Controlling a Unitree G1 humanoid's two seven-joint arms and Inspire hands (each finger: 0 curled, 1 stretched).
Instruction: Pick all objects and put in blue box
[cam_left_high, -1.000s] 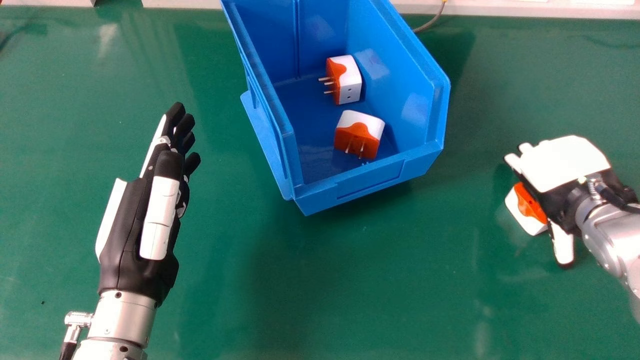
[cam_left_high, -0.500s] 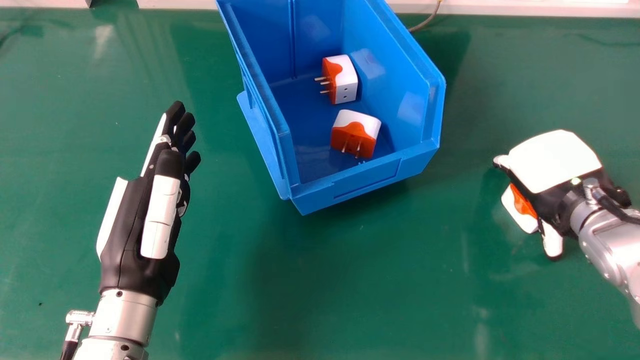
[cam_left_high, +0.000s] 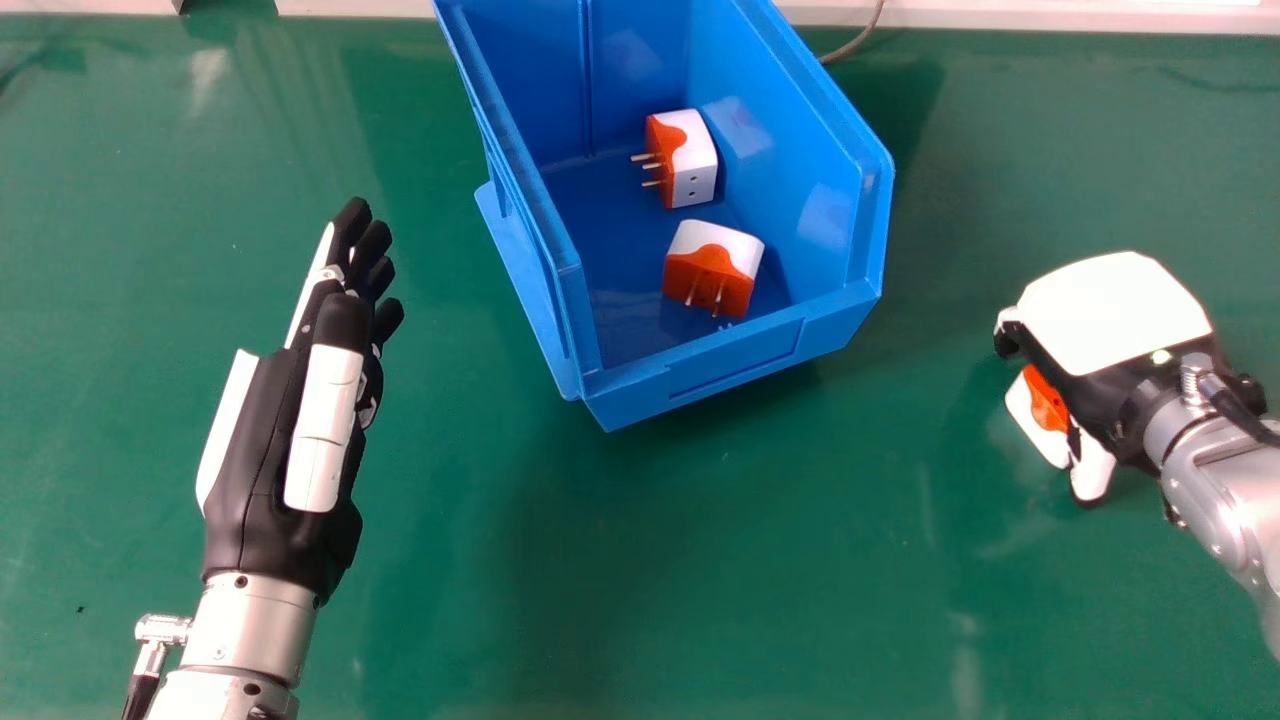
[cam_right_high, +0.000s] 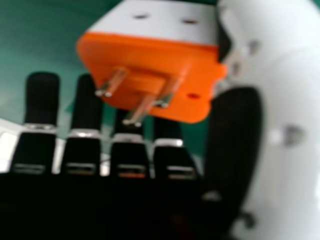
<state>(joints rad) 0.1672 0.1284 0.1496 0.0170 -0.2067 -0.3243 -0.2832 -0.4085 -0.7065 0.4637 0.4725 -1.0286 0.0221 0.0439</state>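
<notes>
In the head view, my right hand (cam_left_high: 1115, 312) is low over the table at the right, palm down, its fingers bent around a white and orange plug adapter (cam_left_high: 1042, 415) that partly shows beneath it. The right hand view shows that adapter (cam_right_high: 150, 75) with its metal pins facing the camera, between the thumb (cam_right_high: 295, 115) and the fingers (cam_right_high: 85, 120). Two more adapters, one (cam_left_high: 692, 158) farther back and one (cam_left_high: 712, 268) nearer, lie inside the blue box (cam_left_high: 735, 362). My left hand (cam_left_high: 290, 400) is open at the left, fingers straight.
The green table (cam_left_high: 600, 600) extends around the box. A pale ledge (cam_left_high: 340, 8) runs along the far edge, and a thin cable (cam_left_high: 853, 45) lies behind the box's right side.
My right hand's fingers have bent downward and its thumb has moved in against the adapter. The hand has shifted slightly left. The left hand looks nearly unchanged.
</notes>
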